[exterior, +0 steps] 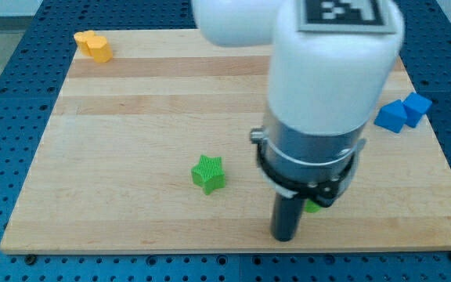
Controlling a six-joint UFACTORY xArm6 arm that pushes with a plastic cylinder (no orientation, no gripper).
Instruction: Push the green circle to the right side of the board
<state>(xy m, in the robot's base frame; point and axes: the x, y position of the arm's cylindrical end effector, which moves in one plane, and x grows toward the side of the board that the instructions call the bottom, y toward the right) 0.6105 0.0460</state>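
The green circle (312, 207) shows only as a small green sliver at the view's lower middle-right; the arm hides most of it. My tip (284, 237) is the lower end of the dark rod, just left of and below that sliver, close to it or touching; I cannot tell which. A green star (209, 173) lies on the wooden board (131, 117) to the tip's left.
A yellow block (93, 45) sits at the board's top left corner. A blue block (403, 112) sits at the board's right edge. The white arm body (327, 63) covers the upper middle-right of the board. Blue pegboard surrounds the board.
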